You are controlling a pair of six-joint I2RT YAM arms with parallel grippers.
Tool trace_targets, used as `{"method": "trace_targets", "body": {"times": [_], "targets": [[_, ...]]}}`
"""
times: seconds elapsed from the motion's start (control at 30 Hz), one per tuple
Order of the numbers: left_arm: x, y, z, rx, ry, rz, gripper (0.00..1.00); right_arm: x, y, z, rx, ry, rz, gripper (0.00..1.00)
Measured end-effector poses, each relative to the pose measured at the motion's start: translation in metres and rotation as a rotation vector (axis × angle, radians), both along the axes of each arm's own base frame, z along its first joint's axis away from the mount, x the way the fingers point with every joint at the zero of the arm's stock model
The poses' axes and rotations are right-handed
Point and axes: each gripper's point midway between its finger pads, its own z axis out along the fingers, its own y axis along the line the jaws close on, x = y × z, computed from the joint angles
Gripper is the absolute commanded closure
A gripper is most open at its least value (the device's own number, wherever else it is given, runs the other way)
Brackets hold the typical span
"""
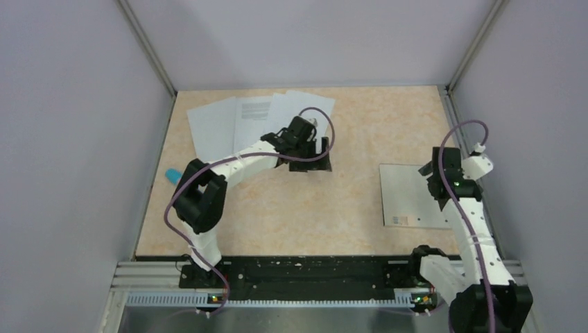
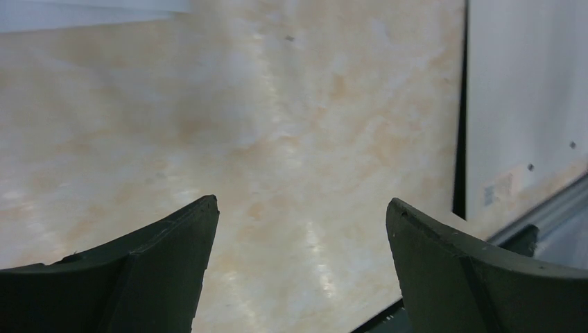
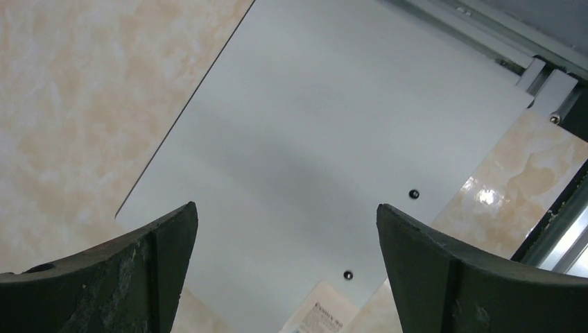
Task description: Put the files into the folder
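Top external view: 2 arms over a marbled table (image 1: 333, 208), the files (image 1: 236, 125) at the far left, the folder (image 1: 405, 191) at the right.

The files lie flat as overlapping white sheets, fanned, the middle one printed with black text at its top. The left gripper (image 2: 301, 208) sits just beside their near right corner, its fingers (image 2: 166, 263) spread wide and gripping nothing, with bare table between them. The folder lies closed, grey cover up, near the table's right edge and well apart from the files. The right gripper (image 3: 284, 208) hangs over it, likewise spread and empty. A small blue object (image 1: 171, 177) rests at the table's left edge.
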Motion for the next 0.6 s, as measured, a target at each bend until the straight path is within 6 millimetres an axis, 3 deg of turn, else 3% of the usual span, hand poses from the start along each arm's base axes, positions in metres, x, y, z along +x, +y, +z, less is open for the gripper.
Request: {"method": "trace_targets", "body": {"times": [0.1,0.23,0.4,0.6], "targets": [[-0.024,-0.048,-0.008,-0.083,0.056,-0.1,0.06,0.0,-0.032,-0.009,-0.02,-0.018,-0.098,0.01],[-0.063,-0.092,-0.017,-0.148,0.135,-0.215,0.06,-0.01,-0.079,-0.03,-0.028,-0.011,-0.251,0.01],[-0.092,-0.109,-0.018,-0.174,0.191,-0.286,0.06,-0.022,-0.114,-0.049,-0.028,-0.039,-0.38,0.01],[-0.094,-0.11,-0.016,-0.183,0.198,-0.302,0.06,-0.04,-0.128,-0.078,-0.012,-0.051,-0.469,0.01]]}}
